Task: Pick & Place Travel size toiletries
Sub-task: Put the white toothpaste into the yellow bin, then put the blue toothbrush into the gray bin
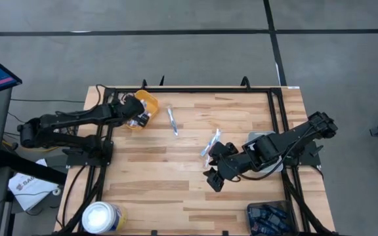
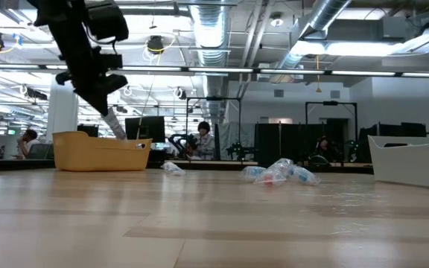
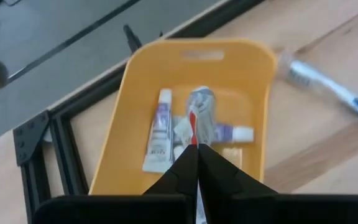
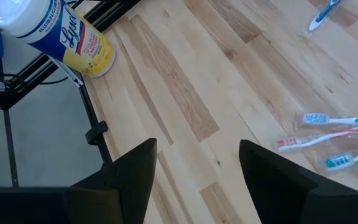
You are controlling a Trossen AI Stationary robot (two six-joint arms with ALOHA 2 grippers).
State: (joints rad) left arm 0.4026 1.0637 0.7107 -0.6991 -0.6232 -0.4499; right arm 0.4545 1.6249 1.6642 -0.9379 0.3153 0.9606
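Toothpaste tubes [image 3: 159, 130] inside yellow bin [image 3: 120, 118]

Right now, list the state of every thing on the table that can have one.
Left claw: shut on a wrapped toothbrush, over the yellow bin.
Right claw: open, empty.
Yellow bin: holds small tubes.
Wrapped toothbrushes: lying loose on the table.
Wipes canister: upright.
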